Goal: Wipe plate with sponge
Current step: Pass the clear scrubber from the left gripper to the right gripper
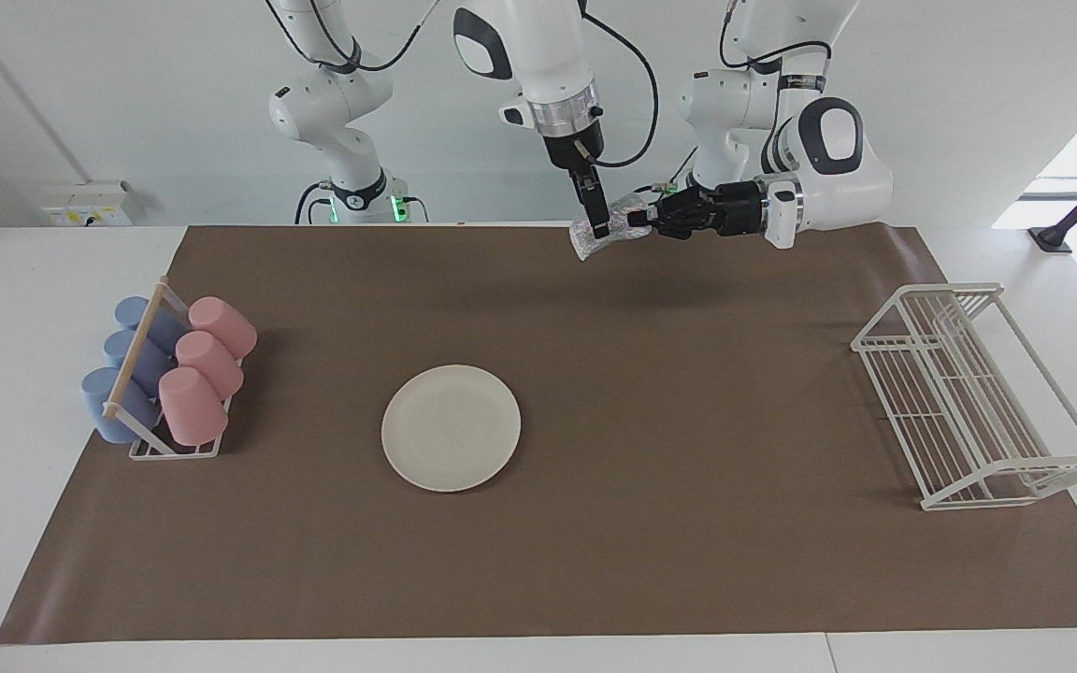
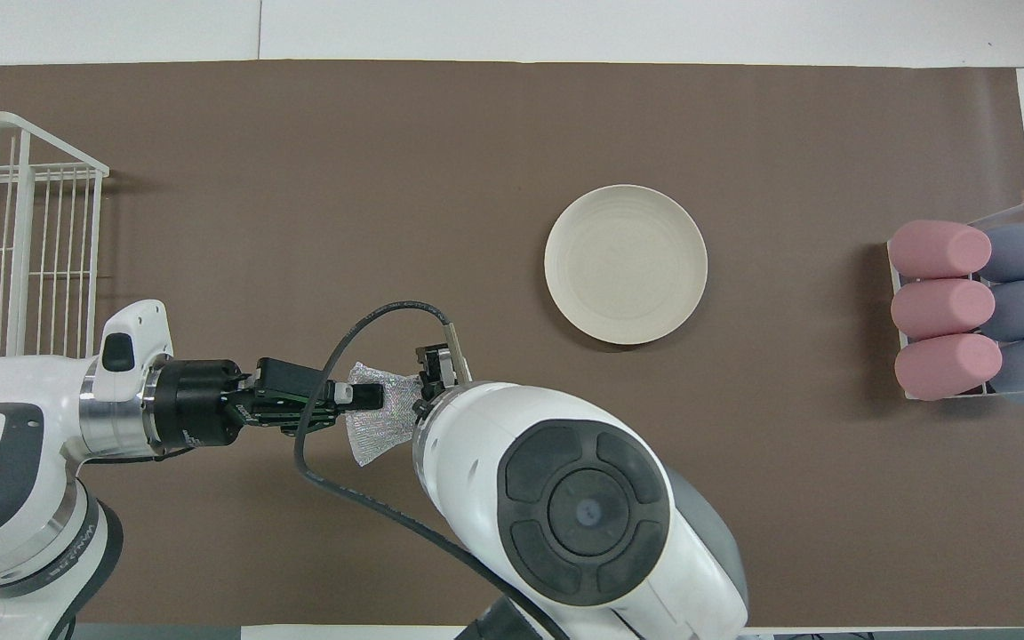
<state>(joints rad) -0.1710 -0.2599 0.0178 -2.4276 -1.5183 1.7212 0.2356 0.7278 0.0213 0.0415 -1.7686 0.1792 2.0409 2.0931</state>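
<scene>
1. Above the mat's robot-side edge, left gripper (image 1: 637,218) pinches the sponge (image 1: 615,232) aloft.
2. Right gripper (image 1: 597,224) is at the sponge too; its grip is unclear.
3. Plate (image 1: 451,427) lies on open brown mat (image 1: 688,542), well apart.

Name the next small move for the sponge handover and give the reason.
Probably the right gripper should finish closing on the sponge, and only then should the left gripper let go. The left gripper is shut on the sponge in the air above the mat, both grippers meet at it, and the plate lies bare and untouched farther from the robots.
</scene>
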